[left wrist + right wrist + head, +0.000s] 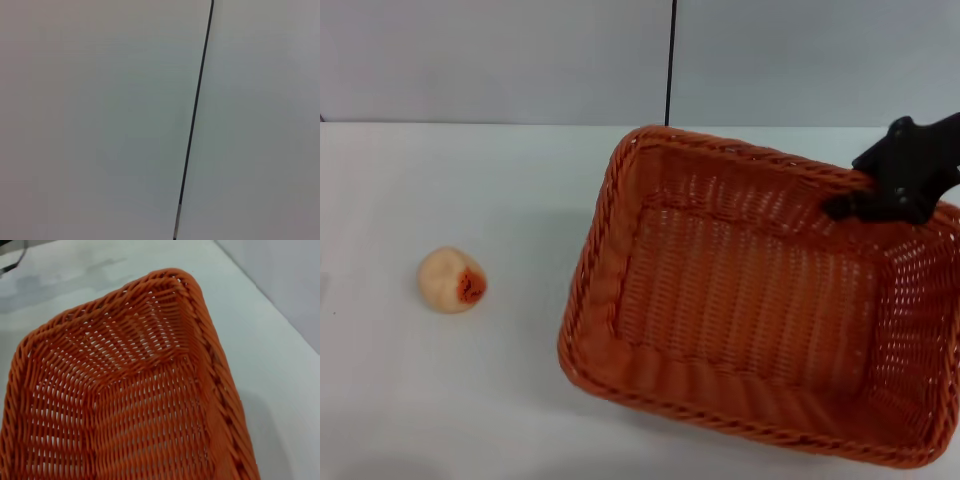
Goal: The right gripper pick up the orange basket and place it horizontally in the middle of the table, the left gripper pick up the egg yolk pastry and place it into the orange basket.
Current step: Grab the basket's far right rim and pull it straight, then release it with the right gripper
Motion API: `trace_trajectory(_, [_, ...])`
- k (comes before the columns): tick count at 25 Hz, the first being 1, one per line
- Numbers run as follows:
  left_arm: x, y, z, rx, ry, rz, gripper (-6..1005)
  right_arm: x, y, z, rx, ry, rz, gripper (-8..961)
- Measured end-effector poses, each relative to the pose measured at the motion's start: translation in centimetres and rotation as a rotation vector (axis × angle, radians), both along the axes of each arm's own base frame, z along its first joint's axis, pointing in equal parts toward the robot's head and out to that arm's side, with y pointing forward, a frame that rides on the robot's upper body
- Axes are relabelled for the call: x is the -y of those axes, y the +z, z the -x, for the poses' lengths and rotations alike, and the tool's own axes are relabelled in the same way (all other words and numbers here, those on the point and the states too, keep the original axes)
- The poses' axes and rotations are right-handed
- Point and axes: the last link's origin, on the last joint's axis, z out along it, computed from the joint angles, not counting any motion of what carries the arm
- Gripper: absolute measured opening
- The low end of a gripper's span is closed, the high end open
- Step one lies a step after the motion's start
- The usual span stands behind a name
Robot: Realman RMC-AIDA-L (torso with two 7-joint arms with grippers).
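Observation:
The orange basket [603, 215] fills the right half of the head view, skewed on the table [440, 180], with a shadow along its near left side. My right gripper [850, 195] is at its far right rim, one finger inside and the rest outside, shut on the braided edge. The right wrist view looks down into the basket's woven corner [140, 340]. The egg yolk pastry [451, 280], a pale ball with an orange-red patch facing right, lies alone at the left, well apart from the basket. The left gripper is out of view; its wrist view shows only a wall.
A pale wall with a thin black vertical seam [670, 60] stands behind the table; the same seam [195, 120] crosses the left wrist view. White tabletop [280, 350] shows beside the basket's corner.

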Motion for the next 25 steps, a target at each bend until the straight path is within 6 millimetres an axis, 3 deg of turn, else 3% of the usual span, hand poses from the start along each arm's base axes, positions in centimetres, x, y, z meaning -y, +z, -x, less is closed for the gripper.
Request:
trace_trajectory(5, [1.0,-0.2,-0.1,0.0,-0.01,0.007,747,-0.5,-0.6,1.0,0.008,0.115,0.03,146])
trace_trajectory(13, [2.7,-0.3,-0.5,0.004,-0.028,-0.001,741,-1.2,-3.9,1.8,0.103,0.232,0.051,146])
trace_trajectory(25, [3.6,-0.7,-0.9,0.015,-0.051,0.014,733,-2.4,-5.6,2.7,0.12,0.371,0.009,146])
